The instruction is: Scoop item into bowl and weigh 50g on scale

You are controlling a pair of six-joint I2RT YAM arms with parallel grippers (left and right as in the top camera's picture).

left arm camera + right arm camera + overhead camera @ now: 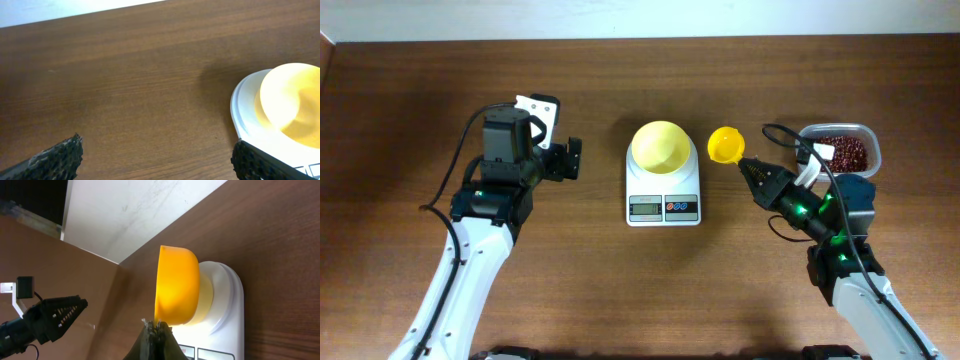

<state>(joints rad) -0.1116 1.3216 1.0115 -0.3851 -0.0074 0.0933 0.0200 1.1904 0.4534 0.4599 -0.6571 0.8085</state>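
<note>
The yellow bowl (663, 147) sits on top of the scale (663, 203) in the middle of the tabletop (620, 290). Left of the scale, the left hand (573, 158) is spread wide and holds nothing. Just right of the scale, the right hand (749, 168) pinches a yellow scoop (725, 145). The red beans (844, 152) lie in a clear tub (840, 127) further right

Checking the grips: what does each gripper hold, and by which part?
Right gripper holds the scoop by its handle; left gripper is open, empty.
</note>
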